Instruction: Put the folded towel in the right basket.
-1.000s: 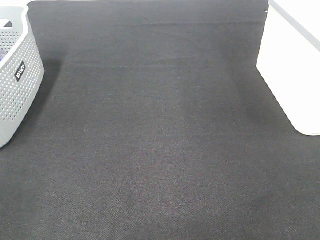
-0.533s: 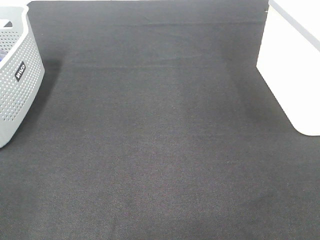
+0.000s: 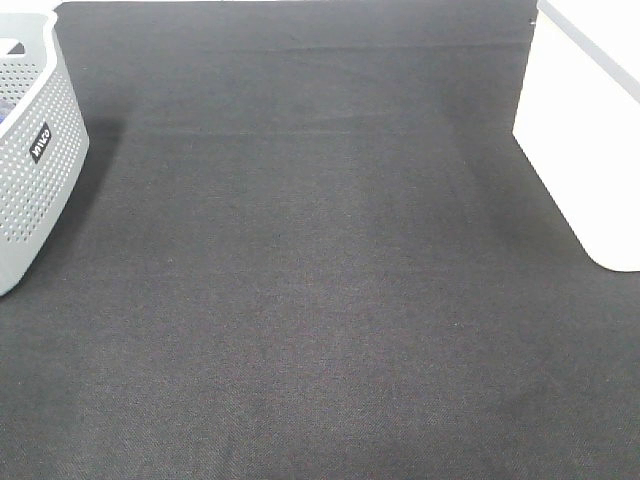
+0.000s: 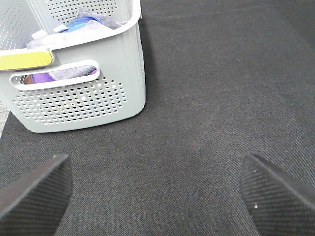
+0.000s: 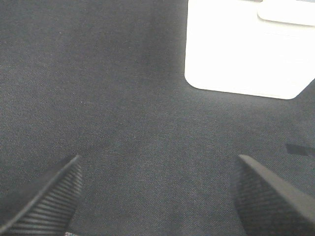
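Note:
The white right basket (image 3: 590, 130) stands at the table's right edge; it also shows in the right wrist view (image 5: 248, 46). The grey perforated left basket (image 3: 30, 150) stands at the left edge. In the left wrist view this basket (image 4: 78, 93) holds crumpled purple and blue cloth (image 4: 86, 24). No folded towel lies on the black table. My left gripper (image 4: 155, 194) is open and empty above the mat near the grey basket. My right gripper (image 5: 155, 194) is open and empty above the mat near the white basket. Neither gripper shows in the exterior high view.
A black cloth mat (image 3: 320, 280) covers the whole table between the two baskets. A yellow strip (image 4: 24, 60) lies along the grey basket's rim.

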Controlling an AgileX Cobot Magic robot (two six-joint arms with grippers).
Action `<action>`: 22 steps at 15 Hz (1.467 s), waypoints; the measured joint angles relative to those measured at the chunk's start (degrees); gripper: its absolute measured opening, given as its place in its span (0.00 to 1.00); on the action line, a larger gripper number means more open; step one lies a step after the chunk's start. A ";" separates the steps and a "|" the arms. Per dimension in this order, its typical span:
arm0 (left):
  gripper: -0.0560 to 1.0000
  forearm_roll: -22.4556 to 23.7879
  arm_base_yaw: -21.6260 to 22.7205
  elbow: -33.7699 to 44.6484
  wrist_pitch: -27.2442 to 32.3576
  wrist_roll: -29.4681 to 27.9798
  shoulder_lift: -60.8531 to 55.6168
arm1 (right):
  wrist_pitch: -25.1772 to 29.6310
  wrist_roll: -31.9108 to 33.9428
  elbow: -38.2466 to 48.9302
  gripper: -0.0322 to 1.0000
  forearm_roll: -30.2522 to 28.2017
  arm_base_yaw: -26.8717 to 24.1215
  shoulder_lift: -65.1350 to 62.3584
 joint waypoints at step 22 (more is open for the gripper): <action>0.88 0.00 0.00 0.00 0.00 0.00 0.00 | -0.29 0.00 0.00 0.79 0.00 -3.61 -2.52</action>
